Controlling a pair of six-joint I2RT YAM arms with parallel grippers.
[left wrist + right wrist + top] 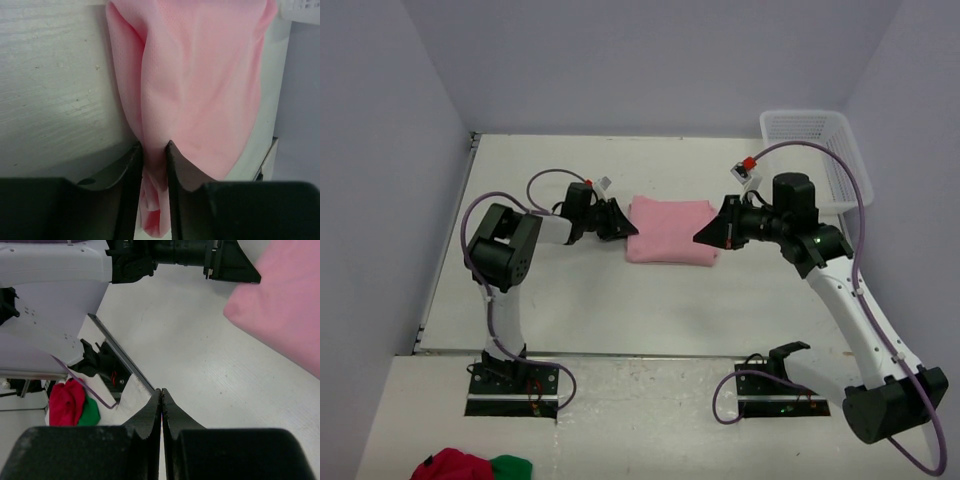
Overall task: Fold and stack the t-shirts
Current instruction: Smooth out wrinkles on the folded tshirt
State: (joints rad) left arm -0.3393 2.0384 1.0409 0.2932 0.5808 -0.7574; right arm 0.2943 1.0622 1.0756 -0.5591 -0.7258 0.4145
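The shirt (670,232) is lying in the middle of the table (620,310), gathered into a compact, roughly rectangular bundle, so I am judging most of the folding on this one as done. It is looking a little soft and uneven at the edges, so one more fold or a tidy-up may be coming. I am seeing no stack anywhere on the table, so that part is not yet done. A red and green cloth (470,466) is sitting off the near edge by the left base. Whether it is more shirts waiting, I cannot tell. A white basket (810,130) is standing at the far right corner.

The left gripper (154,160) is clamping a pinch of the shirt's left edge, with pink fabric bunching between its jaws. Its arm is bending back on itself, elbow out to the left, forearm running low over the table toward the shirt.

The right gripper (161,405) is clenched on nothing, its jaws pressing together. Its arm is sweeping in from far out on the right, and the tips are pointing at the shirt's right edge. Whether they are touching it, I cannot tell.
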